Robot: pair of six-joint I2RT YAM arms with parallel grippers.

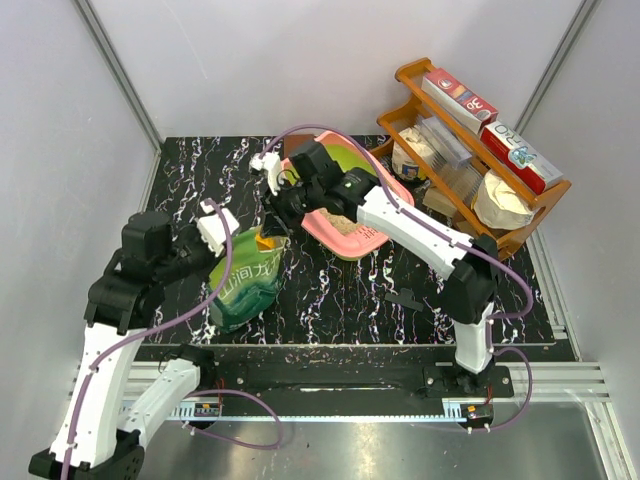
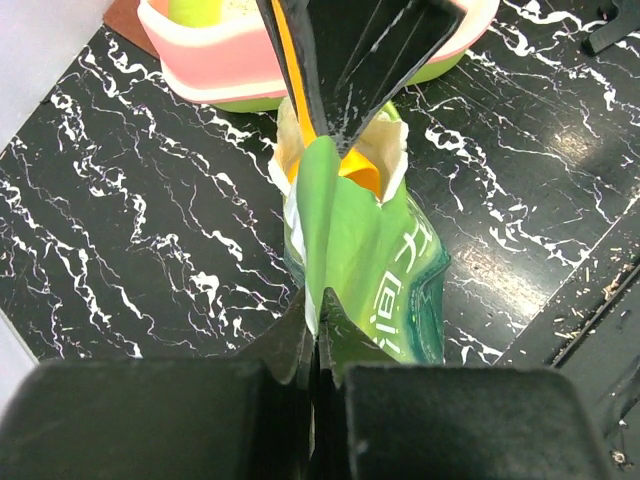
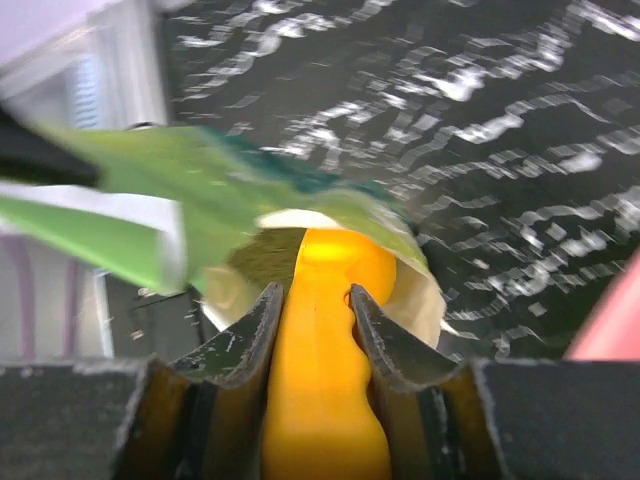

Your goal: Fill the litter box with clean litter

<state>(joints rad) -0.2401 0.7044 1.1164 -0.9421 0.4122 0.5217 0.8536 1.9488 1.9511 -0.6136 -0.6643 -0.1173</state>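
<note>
The pink litter box [image 1: 352, 243] with lime-green inner walls sits behind the green bag [image 1: 245, 285], tilted toward the front. A patch of beige clean litter [image 1: 340, 224] lies in it. My left gripper [image 2: 322, 300] is shut on a fold of the green bag [image 2: 370, 250], which stands with its mouth open. My right gripper [image 3: 315, 300] is shut on the handle of the yellow-orange scoop [image 3: 325, 340]. The scoop's bowl is inside the bag's mouth [image 3: 300, 215]. In the left wrist view the scoop [image 2: 360, 172] shows under the right gripper's fingers [image 2: 350, 60], with the litter box [image 2: 230, 70] just beyond.
A brown wooden rack [image 1: 470, 150] with boxes and containers stands at the back right, close to the litter box. A small black part [image 1: 405, 298] lies on the black marbled table [image 1: 340, 300] near the right arm's base. Grey walls close in both sides.
</note>
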